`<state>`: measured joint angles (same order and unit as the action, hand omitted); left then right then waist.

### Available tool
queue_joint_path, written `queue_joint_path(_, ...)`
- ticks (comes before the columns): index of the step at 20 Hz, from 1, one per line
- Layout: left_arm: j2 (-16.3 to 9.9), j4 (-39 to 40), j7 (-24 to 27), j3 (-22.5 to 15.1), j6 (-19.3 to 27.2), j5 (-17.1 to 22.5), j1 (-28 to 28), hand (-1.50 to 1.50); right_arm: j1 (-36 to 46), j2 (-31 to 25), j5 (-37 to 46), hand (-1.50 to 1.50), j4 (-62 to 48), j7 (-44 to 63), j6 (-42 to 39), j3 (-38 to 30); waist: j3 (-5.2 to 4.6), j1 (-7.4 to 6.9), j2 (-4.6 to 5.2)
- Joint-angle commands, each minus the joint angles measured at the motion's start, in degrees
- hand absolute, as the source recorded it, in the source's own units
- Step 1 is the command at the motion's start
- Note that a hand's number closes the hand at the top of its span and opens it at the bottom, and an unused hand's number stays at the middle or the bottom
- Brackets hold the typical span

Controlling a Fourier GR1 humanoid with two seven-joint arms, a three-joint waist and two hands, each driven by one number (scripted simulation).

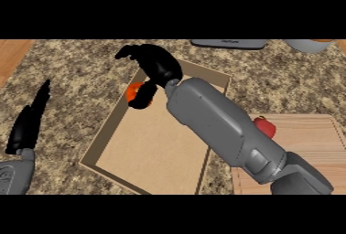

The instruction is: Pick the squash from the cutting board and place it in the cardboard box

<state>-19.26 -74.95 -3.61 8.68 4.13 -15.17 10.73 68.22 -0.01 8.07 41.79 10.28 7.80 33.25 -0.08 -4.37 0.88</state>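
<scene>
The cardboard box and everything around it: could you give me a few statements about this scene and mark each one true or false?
1. The right hand is above the far end of the cardboard box. True.
2. The orange squash lies on the cutting board. False: it is under the right hand, at the box's far end.
3. A red item sits on the cutting board beside the right forearm. True.
4. The left hand is curled round the squash. False: it rests with straight fingers at the view's left, touching nothing.
5. The box stands on the cutting board. False: it stands on the stone counter, left of the board.
</scene>
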Motion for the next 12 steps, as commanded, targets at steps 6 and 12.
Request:
queue_joint_path(6,-0.2,0.9,0.3,0.2,-0.8,-0.1,0.9,0.0,2.9,0.0,-11.7,-1.5,-1.9,-8.2,8.6,3.7,0.01,0.27,0.05)
queue_joint_path(12,0.2,-0.2,-0.8,1.0,-0.7,0.5,-0.8,0.0,1.1,0.0,-17.6,-1.5,-3.6,-17.1,12.7,-4.7,0.07,1.78,-0.18)
